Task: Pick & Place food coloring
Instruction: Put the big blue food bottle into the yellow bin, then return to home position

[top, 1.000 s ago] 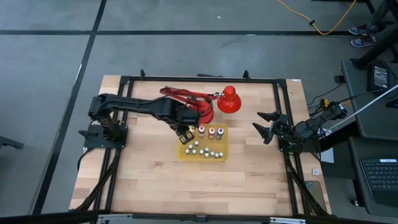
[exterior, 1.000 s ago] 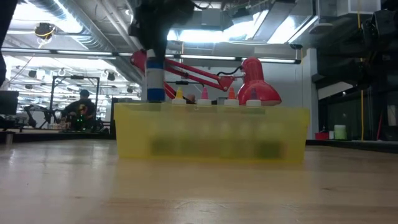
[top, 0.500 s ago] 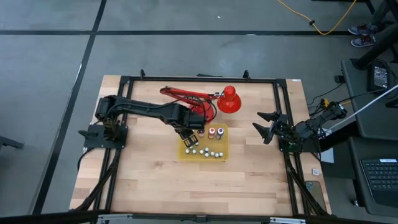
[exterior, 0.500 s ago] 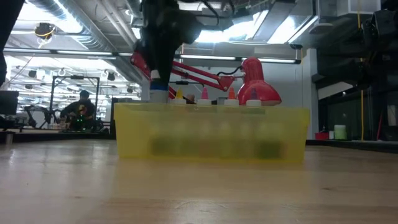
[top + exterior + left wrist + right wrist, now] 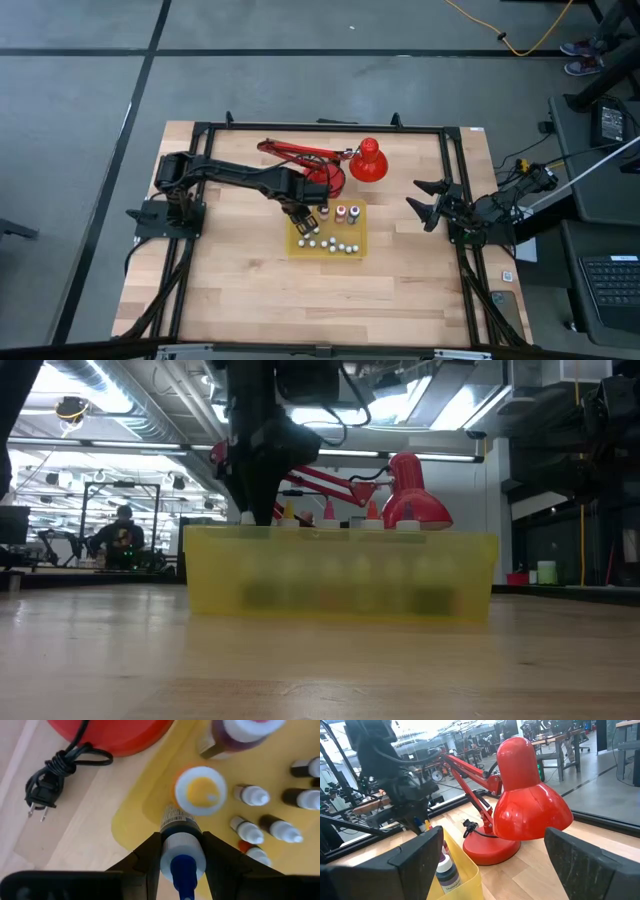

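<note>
Blue-capped bottle (image 5: 182,851) base hidden | left gripper (image 5: 182,857) clamps it

The left gripper (image 5: 182,851) clamps a blue-capped food coloring bottle (image 5: 181,840) between its dark fingers (image 5: 145,857) over the yellow tray (image 5: 150,802). Just beside it stands an orange-capped bottle (image 5: 201,790); small white-tipped bottles (image 5: 252,795) lie nearby. A black plug (image 5: 42,790) rests on the wooden table (image 5: 75,840).
</note>
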`<state>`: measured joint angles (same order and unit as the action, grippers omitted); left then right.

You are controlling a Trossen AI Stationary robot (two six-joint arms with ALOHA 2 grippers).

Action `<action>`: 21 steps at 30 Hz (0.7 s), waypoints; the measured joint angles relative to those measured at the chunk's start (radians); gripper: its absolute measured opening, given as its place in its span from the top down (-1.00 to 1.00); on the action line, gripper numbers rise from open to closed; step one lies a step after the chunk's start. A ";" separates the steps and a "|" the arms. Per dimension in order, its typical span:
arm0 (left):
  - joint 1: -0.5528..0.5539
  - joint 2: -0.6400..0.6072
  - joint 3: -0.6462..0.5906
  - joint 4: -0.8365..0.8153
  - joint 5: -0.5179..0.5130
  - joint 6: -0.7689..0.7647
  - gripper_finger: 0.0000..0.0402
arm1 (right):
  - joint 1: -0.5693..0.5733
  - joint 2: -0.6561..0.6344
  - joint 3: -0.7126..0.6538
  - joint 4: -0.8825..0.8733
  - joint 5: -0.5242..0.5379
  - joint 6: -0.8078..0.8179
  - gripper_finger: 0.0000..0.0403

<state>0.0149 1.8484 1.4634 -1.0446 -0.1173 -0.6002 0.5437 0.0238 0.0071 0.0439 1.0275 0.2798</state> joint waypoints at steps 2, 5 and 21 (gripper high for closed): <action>0.009 0.000 -0.020 0.015 0.000 0.014 0.42 | 0.000 0.000 0.000 0.000 0.000 0.000 -0.72; 0.021 -0.003 -0.036 0.041 0.012 0.021 0.42 | 0.000 0.000 0.000 0.000 0.000 0.000 -0.72; 0.021 0.000 -0.005 0.038 0.014 0.040 -0.17 | 0.000 0.000 0.000 0.000 0.000 0.000 -0.72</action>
<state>0.0357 1.8484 1.4586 -1.0064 -0.1035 -0.5597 0.5434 0.0239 0.0070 0.0437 1.0279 0.2798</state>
